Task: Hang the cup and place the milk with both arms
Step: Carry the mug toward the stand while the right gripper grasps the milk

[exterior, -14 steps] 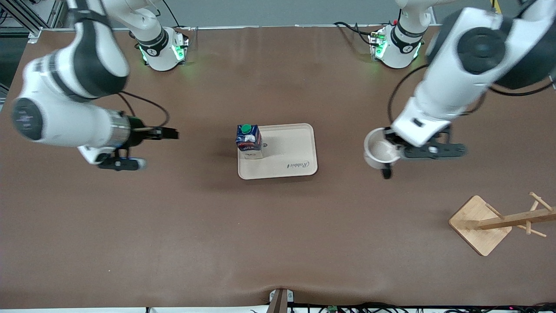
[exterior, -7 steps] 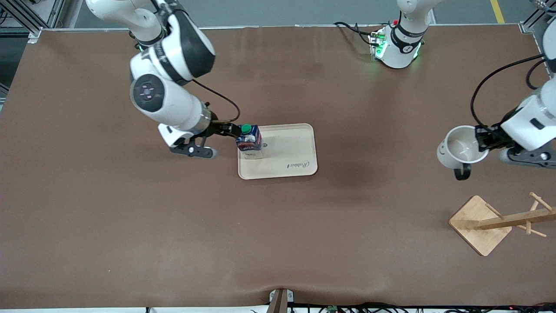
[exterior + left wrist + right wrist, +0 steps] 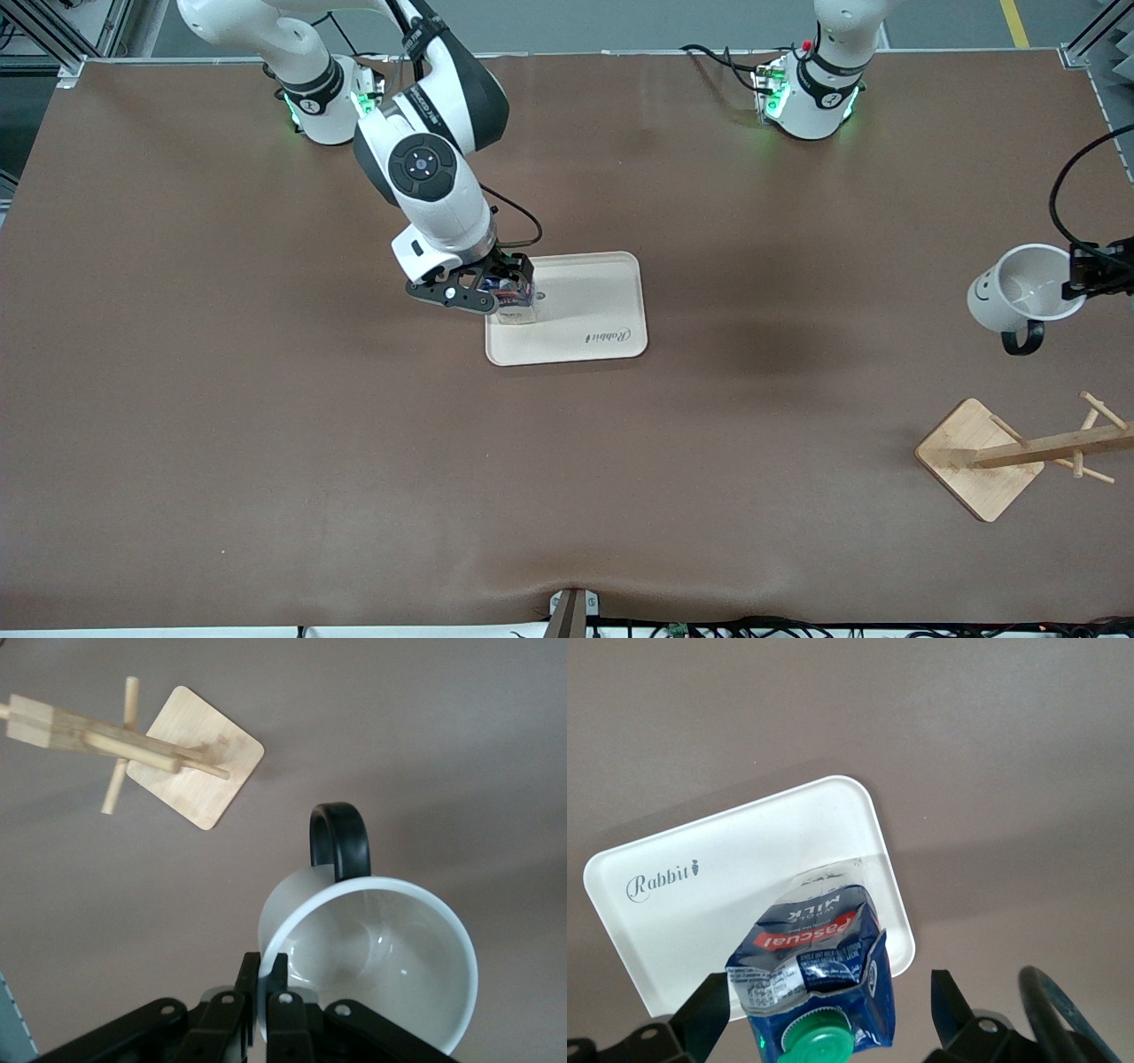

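Note:
The milk [image 3: 516, 299], a dark-blue carton with a green cap, stands upright on the beige tray [image 3: 585, 306], at the corner toward the right arm's end. My right gripper [image 3: 502, 288] is open, with one finger on each side of the carton and a gap showing only on the right side in the right wrist view [image 3: 826, 992]. The carton [image 3: 811, 966] fills that view's middle. My left gripper [image 3: 1076, 270] is shut on the rim of the white cup [image 3: 1019, 288] and holds it tilted in the air, black handle hanging down. The cup [image 3: 372, 966] and the left gripper [image 3: 263, 970] show in the left wrist view.
A wooden mug rack [image 3: 1019, 452] with pegs stands on a square base near the left arm's end, nearer to the front camera than the spot under the held cup. It also shows in the left wrist view [image 3: 133, 744]. The tray [image 3: 700, 895] bears a "Rabbit" mark.
My right arm has swung in from the right arm's end, and its open fingers now sit around the milk. My left arm has carried the cup toward the left arm's end.

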Controlling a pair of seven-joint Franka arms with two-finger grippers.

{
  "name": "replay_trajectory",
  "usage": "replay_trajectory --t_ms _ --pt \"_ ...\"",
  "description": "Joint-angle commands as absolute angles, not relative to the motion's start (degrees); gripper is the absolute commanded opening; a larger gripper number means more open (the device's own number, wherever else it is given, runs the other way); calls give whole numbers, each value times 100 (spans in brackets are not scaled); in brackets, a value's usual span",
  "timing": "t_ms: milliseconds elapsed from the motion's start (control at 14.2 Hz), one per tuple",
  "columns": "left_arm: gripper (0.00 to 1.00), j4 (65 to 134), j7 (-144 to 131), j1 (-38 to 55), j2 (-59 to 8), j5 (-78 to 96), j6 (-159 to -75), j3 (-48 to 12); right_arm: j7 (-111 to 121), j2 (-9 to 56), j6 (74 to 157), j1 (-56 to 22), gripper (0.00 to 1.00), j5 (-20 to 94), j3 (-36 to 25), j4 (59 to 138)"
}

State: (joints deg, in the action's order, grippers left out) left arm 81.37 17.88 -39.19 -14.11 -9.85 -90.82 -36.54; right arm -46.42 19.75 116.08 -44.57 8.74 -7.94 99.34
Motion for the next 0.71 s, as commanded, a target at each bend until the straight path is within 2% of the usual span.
replay_trajectory --t_ms 0,353,424,565,636 --pt "0 8086 2205 -4087 -1608 -888 -9272 -3700 -4764 2039 11680 -4640 100 756 -853 9932" --pt "0 8042 2776 -4096 -1793 -896 -9763 -3542 -4772 2136 12101 -4755 100 756 -853 10238" --pt "0 8042 2864 -4096 -1863 -896 -9878 -3507 -4781 2136 12233 -4798 84 756 -853 10326" --pt "0 8042 3005 -4096 -1898 -888 -10071 -3428 -4938 2136 12217 -4799 18 756 -853 10284" --pt "0 8033 3049 -4096 -1942 -888 -10107 -3428 -5000 2118 12208 -4799 1 756 -861 10231"
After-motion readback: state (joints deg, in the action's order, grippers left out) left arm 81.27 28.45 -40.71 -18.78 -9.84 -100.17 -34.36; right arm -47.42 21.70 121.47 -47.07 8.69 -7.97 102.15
